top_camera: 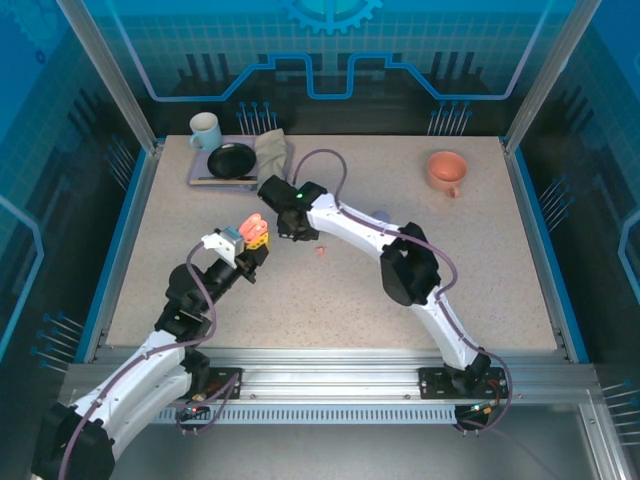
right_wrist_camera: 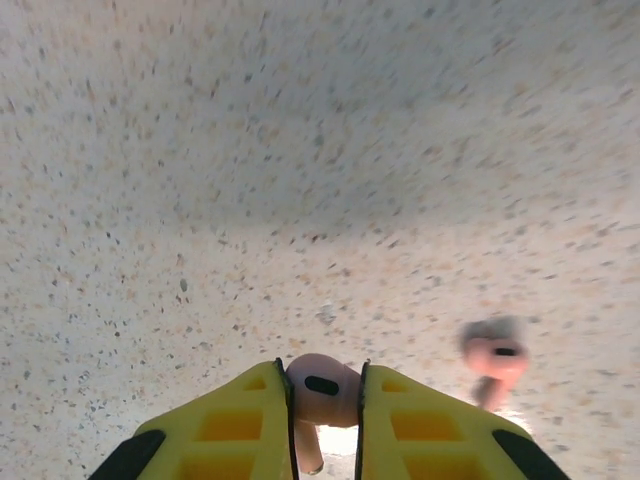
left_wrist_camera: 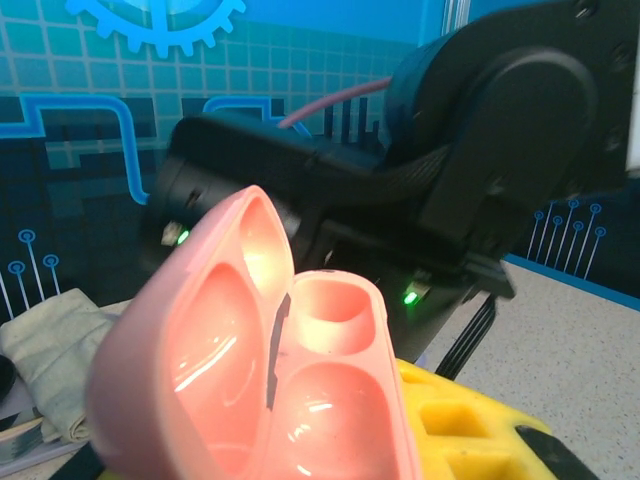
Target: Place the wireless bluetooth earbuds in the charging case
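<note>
Blur smears the loose earbud [right_wrist_camera: 495,358]; right gripper [right_wrist_camera: 324,380] pinches a pink earbud [right_wrist_camera: 318,392].

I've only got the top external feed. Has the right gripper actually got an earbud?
Observer: Yes, a salmon-pink earbud sits pinched between the right gripper's yellow fingers.
Operator: How is it oriented?
Observer: Head at the fingertips, stem running back between them.
Operator: Is the case open?
Observer: The pink charging case is open, lid swung back, its hollows empty.
</note>
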### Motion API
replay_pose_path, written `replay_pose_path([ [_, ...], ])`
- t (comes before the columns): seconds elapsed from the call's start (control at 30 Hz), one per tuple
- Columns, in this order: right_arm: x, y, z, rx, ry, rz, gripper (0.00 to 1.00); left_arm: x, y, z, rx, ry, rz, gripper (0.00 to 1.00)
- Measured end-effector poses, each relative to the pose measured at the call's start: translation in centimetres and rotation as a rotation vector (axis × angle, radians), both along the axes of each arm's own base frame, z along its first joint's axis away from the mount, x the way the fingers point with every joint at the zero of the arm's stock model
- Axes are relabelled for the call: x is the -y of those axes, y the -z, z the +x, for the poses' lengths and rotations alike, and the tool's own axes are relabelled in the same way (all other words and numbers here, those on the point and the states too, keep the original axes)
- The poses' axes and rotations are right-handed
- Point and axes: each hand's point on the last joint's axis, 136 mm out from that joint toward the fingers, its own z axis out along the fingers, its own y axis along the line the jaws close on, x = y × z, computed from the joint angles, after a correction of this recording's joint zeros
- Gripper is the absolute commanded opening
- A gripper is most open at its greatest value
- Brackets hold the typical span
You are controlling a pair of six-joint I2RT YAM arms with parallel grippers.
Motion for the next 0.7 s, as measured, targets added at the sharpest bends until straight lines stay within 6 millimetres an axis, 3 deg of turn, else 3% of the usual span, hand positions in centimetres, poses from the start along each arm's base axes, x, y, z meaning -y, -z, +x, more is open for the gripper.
replay_pose_path([
  [0.4, 9.6, -2.3, 1.8, 0.11, 0.082, -0.052, 0.16, 2.1, 1.5, 2.2, -0.095, 0.066, 0.037, 0.0],
  [0.57, 11.7, -6.7, 2.2, 0.272, 0.049, -0.028, 0.17, 3.9, 2.4, 3.1, -0.134, 0.111, 0.053, 0.0],
  [0.7, 12.0, -12.0, 2.5, 0.445, 0.002, 0.031, 0.16, 5.3, 2.6, 3.9, -0.14, 0.142, 0.059, 0.0],
])
